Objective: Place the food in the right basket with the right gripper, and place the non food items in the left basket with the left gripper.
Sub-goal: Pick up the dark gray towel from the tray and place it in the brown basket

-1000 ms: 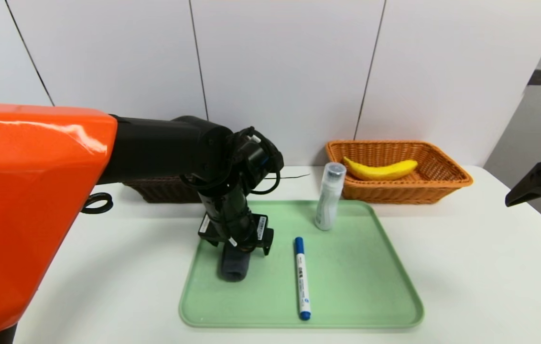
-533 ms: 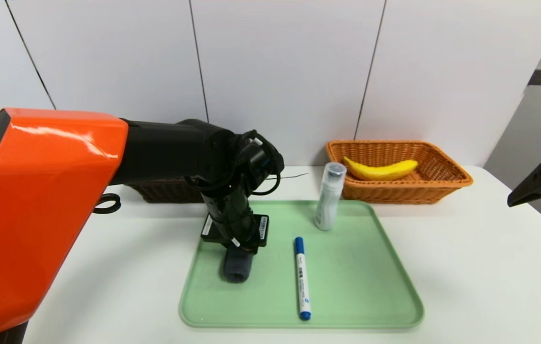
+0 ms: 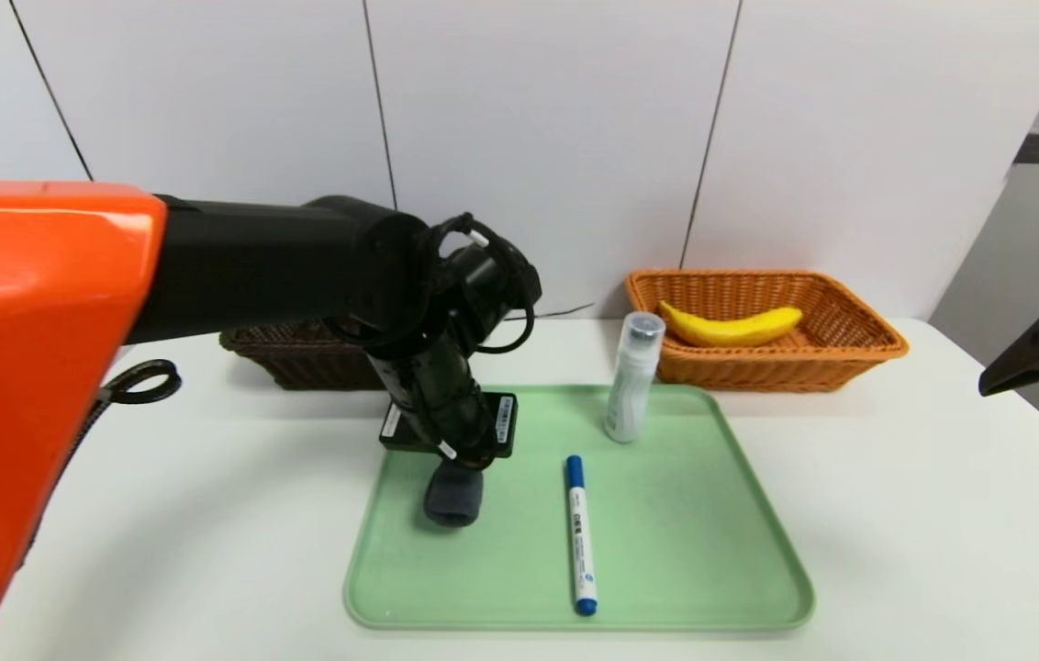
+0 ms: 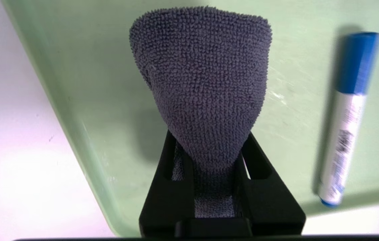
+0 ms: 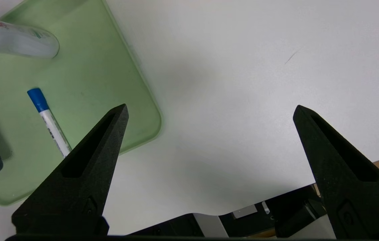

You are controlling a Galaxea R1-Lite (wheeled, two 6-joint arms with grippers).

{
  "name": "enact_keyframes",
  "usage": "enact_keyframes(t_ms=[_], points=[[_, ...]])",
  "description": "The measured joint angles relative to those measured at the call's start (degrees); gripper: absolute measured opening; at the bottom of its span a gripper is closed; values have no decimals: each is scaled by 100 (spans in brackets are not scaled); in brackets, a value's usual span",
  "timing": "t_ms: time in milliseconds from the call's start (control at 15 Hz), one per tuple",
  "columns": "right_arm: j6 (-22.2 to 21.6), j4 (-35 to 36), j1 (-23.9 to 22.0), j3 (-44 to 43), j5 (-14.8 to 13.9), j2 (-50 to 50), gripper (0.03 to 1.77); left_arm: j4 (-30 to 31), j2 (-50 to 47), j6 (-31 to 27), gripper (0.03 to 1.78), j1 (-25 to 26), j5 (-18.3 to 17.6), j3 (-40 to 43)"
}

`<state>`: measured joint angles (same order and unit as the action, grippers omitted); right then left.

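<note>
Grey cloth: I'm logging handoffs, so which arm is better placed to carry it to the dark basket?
Left. The left gripper is already shut on the grey cloth, beside the dark basket. The right gripper hangs open, off beyond the tray.

Head view high, facing forward-down — left wrist view close above shared tray (image 3: 758, 551), right one high over table beside it

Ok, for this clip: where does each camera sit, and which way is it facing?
Head: up on the robot, looking down at the green tray; left arm shows.
Left wrist: behind the left gripper, shut on the grey cloth.
Right wrist: behind the open right gripper, over the table.
All three share the marker.
</note>
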<state>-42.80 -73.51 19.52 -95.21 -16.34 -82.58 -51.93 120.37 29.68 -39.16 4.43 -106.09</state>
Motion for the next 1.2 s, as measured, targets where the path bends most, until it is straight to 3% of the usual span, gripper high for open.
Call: enact_keyframes(t_ms=[267,467,800,1000,1200], points=[[-5,0,-28,1,9,0,170,6,-996,-122,33,-80,-478,-60],[-6,6,-34,1,18,-16,170,34,-1805,-361,33,73,-594,-83],[-11,9,-37,1,27,-24,170,356,-2277,-874,33,1393,-618,-560],[-9,9,-39,1,24,-24,170,900,-1993,-1309,33,2199,-629,-675],[-11,6,-39,12,51,-24,170,1457,-1495,-1571,33,2678,-633,-697]])
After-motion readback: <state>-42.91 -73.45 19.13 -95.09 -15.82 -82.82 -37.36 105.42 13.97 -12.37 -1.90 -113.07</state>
